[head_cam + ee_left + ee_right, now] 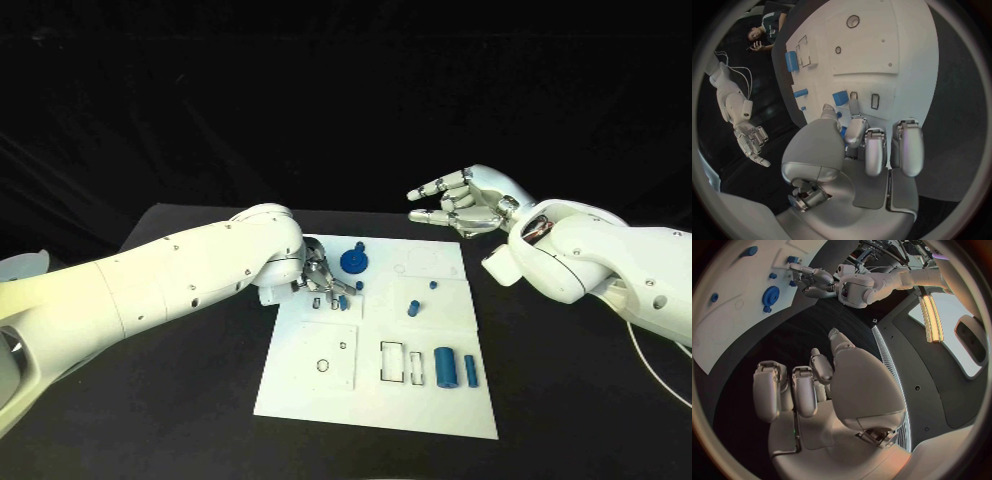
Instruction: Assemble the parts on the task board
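The task board [378,400] lay on the black table [173,400], its near edge toward the robot. Near that edge, toward the board's right side, a large blue cylinder [446,368] lay flat with a slimmer blue pin [470,372] just beside it, next to rectangular outlined recesses. Further in, a short blue peg [414,308] stood right of centre, with a smaller blue piece [431,285] beyond it. At the board's left edge, the left hand [320,276] was low above the surface, fingers curled close around a small blue part [839,97]; whether it was actually gripped could not be determined. A round blue gear [355,264] sat near the far left corner. Beyond the far right corner, the right hand [459,202] was raised, fingers partly curled, holding nothing.
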You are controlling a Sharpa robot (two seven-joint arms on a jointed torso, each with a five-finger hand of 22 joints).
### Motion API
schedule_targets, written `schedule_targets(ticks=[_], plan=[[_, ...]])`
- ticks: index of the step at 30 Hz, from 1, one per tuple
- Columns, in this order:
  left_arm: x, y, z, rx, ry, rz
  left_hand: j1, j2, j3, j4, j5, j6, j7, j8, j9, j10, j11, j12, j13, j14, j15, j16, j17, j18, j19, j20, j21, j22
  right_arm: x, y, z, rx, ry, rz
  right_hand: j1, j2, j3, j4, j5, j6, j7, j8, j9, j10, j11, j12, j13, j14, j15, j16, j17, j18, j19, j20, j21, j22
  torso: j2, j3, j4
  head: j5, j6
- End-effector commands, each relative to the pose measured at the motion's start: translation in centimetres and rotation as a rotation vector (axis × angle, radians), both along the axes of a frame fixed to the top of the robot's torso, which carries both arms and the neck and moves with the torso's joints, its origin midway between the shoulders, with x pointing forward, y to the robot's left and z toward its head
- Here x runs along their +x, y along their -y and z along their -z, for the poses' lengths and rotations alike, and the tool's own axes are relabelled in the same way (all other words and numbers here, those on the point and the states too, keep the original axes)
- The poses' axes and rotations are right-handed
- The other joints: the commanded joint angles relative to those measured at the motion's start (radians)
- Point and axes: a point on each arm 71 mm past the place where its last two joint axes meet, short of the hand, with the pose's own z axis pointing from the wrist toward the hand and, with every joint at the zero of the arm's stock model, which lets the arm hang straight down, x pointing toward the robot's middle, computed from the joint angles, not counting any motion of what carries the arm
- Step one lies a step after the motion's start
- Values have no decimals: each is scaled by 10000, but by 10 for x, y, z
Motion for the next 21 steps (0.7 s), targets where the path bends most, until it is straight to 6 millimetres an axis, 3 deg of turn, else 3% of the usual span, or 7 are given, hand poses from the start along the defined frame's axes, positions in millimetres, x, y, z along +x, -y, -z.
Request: schedule_targets(ticks=[1, 21], plan=[[-1, 1, 1, 191, -127, 130, 131, 25, 34, -32, -15, -73, -2, 61, 35, 44, -12, 15, 20, 1034, -47, 30, 2633, -143, 185, -21, 63, 778, -1, -2, 1, -85, 4, -193, -7, 73, -25, -52, 65, 70, 19, 63, 13, -60, 14, -25, -11, 716, 5, -59, 1184, 64, -57, 12, -44, -12, -3, 1, 10, -22, -22], [1, 6, 3, 177, -161, 199, 510, 140, 256, -63, -13, -144, -5, 109, 228, 41, -15, 20, 39, 1034, -48, 30, 2633, -146, 188, -20, 73, 809, 1, -5, 3, -140, -42, -251, 10, 90, -26, -70, 88, 80, 15, 67, 14, -57, 10, -24, -16, 715, 1, -66, 1177, 63, -53, 8, -46, -10, 7, 5, 52, -53, -49]])
